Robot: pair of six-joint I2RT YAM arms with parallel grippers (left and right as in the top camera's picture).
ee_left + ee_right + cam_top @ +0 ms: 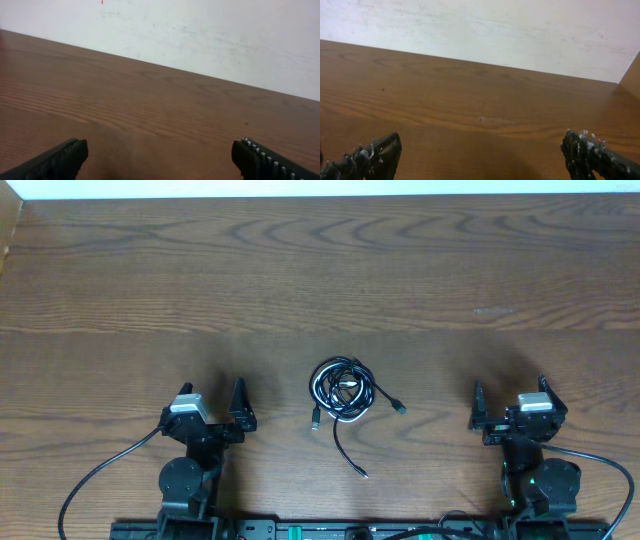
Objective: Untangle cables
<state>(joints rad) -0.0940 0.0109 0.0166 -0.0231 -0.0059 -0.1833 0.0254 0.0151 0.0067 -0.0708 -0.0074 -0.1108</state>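
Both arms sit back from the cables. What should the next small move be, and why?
Probably move the left hand toward the loose tail of the black cable, which trails from the coil toward the robot. The right hand is open and empty too, and the white cable lies coiled with the black one between the two.

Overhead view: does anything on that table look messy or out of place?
Only the cables. A black cable and a white cable lie wound together in one knotted coil at the middle of the table, with loose black ends straggling out. Nothing else stands out.
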